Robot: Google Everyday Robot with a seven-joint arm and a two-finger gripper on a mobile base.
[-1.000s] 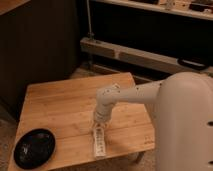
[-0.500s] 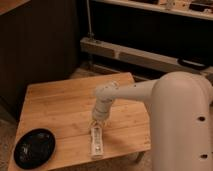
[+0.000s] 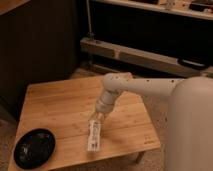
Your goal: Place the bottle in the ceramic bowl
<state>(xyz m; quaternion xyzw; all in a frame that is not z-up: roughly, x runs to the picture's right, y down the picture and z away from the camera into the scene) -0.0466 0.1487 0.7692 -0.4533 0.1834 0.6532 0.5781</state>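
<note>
One large white rounded robot body [image 3: 192, 130] fills the nearest right part of the view, rising just past the right edge of the low rectangular light-wood plank table [image 3: 55, 102]. At the table's near left corner sits the round, shallow, glossy black ceramic bowl [image 3: 34, 150], with nothing in it and its rim close to the table's front edge. Towards the middle of the table's near half, well apart from the bowl and to its right, is the small slim white bottle [image 3: 94, 136] with a label of reddish and dark markings. It is held tilted up off the table, one end pointing at the table's front edge and the other end, the higher one, pointing away from it.

The gripper [image 3: 98, 119] is right at that far end of the bottle, low over the table's middle, pointing down and slightly to the left. It is gripping the bottle.

Above it the white jointed arm [image 3: 145, 86] bends at a rounded elbow over the table's far right part and runs off to the robot body. Beyond the table's far edge a pale metal beam [image 3: 135, 55] runs across, and a dark brown wall panel [image 3: 45, 45] stands behind the table's far left side.
</note>
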